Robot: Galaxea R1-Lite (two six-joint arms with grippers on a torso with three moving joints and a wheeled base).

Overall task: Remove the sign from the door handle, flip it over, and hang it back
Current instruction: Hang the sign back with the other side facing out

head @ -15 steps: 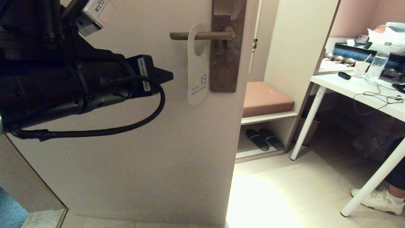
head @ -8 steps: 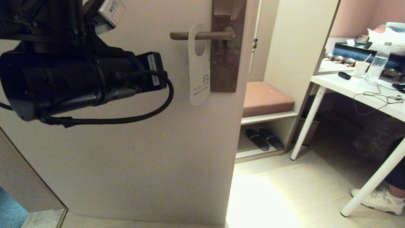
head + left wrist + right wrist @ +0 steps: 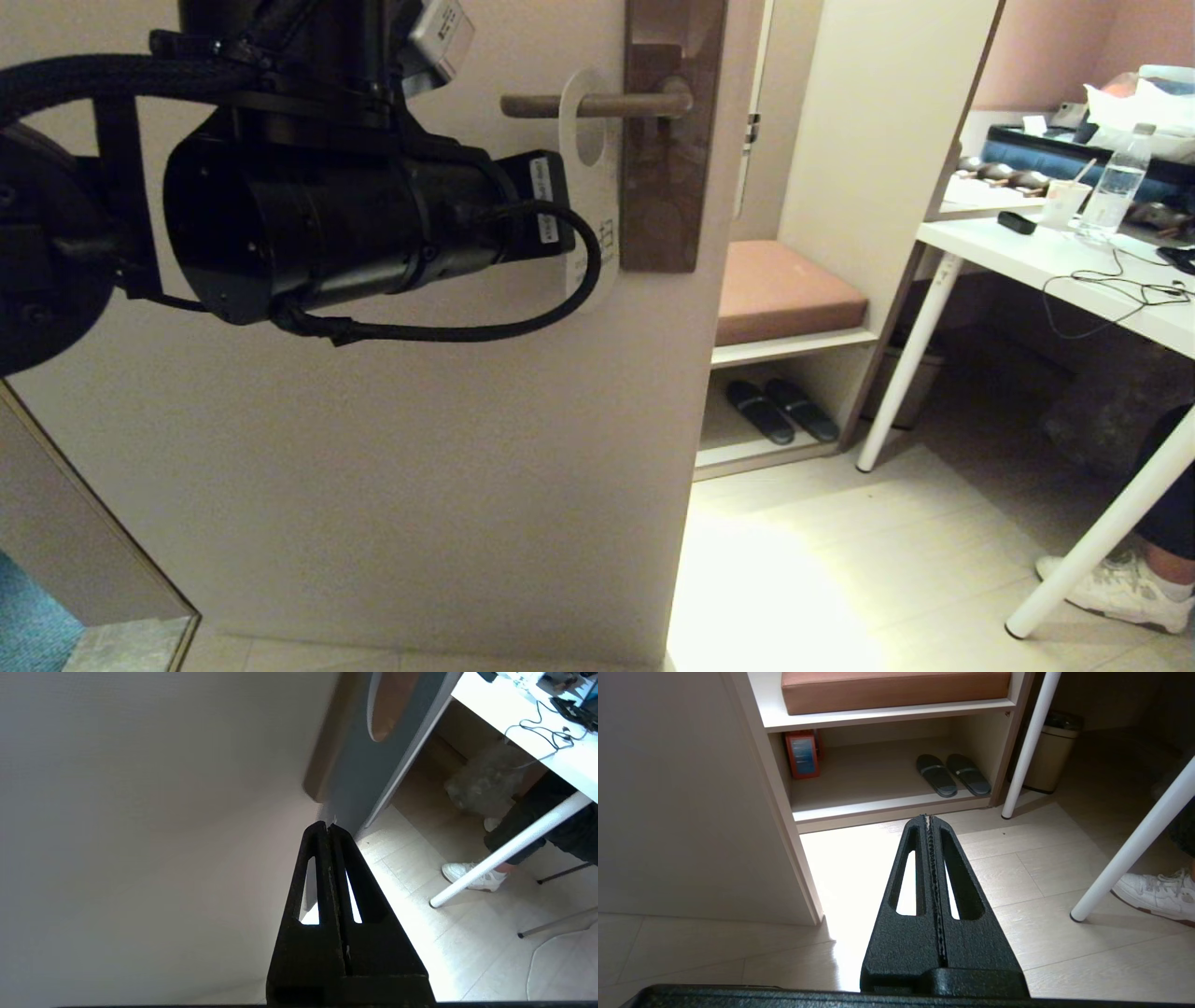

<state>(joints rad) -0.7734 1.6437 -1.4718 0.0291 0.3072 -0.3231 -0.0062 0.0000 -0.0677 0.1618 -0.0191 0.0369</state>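
Black fingers of the left claw (image 3: 329, 828) are pressed flat together on the sign's (image 3: 597, 159) lower end. That pale card hangs by its hole on the door handle (image 3: 597, 105); it looks light, thin and bendy, so pinch the lower edge. The right claw (image 3: 928, 820) hangs low, pressed together.

I see a pale door (image 3: 420, 448), beside it a shelf unit (image 3: 878, 140) with a brown cushion (image 3: 784, 291), slippers (image 3: 782, 411) below, a white table (image 3: 1055, 271), light floor tiles (image 3: 840, 579).
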